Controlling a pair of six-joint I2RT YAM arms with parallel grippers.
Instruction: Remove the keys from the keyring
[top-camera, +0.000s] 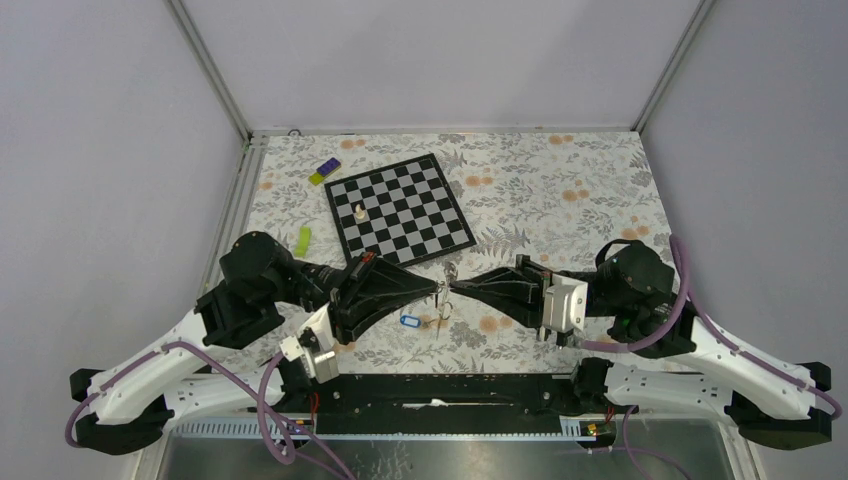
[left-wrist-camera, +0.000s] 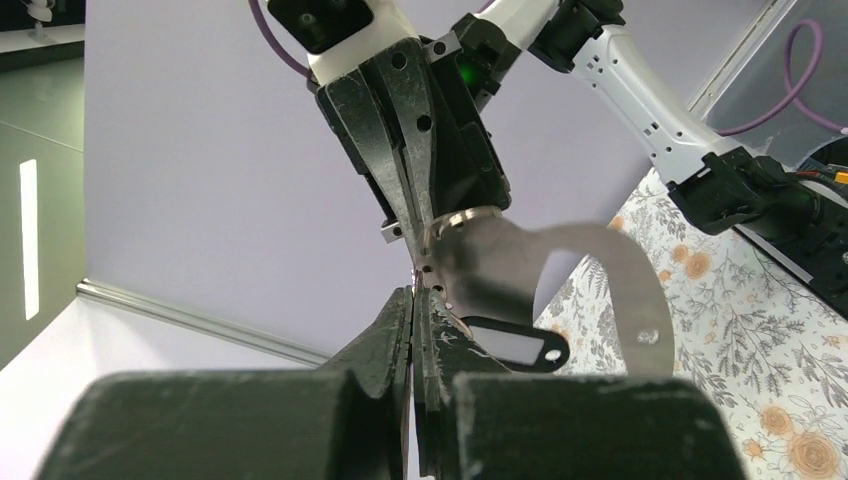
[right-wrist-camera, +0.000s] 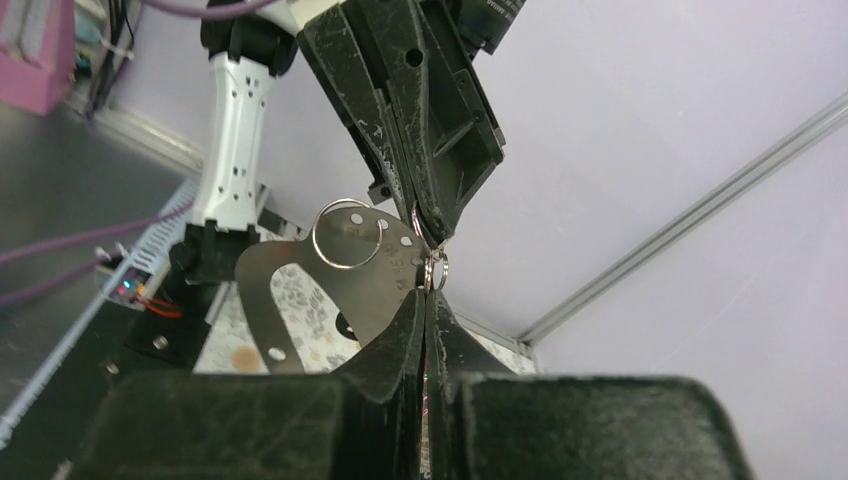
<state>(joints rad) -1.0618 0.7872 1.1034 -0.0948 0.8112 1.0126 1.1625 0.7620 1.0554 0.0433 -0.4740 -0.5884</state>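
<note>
Item 1. Left gripper (top-camera: 436, 289), black, two-fingered: jaws pressed together, tips meeting the right gripper (top-camera: 456, 288) tip to tip above the near middle of the floral-patterned worktop (top-camera: 560, 190). The right gripper's jaws are likewise together.

Item 2. Thin silvery wire keyring (right-wrist-camera: 437, 268): pinched between the two sets of tips and held off the worktop. The right wrist view shows its loops at the pinch point. There both grippers appear clamped on the wire.

Item 3. Flat silvery metal keys (left-wrist-camera: 500, 270): hanging from the keyring, just beside the tips. The top view gives only a small glint. The left wrist view shows a broad blade with a row of small holes and a curved strip. The right wrist view adds a second, larger wire loop (right-wrist-camera: 345, 235) lying against the blade.

Item 4. Blue plastic tag (left-wrist-camera: 515, 347) with white label: below the keys. The top view places it toward the left arm.

Item 5. Top view only: black-and-white chessboard (top-camera: 400, 208) beyond the grippers, bearing one white chess piece (top-camera: 358, 211). A green stick (top-camera: 304, 239) lies left of it. A yellow-and-purple block (top-camera: 324, 172) lies at the far left.
</note>
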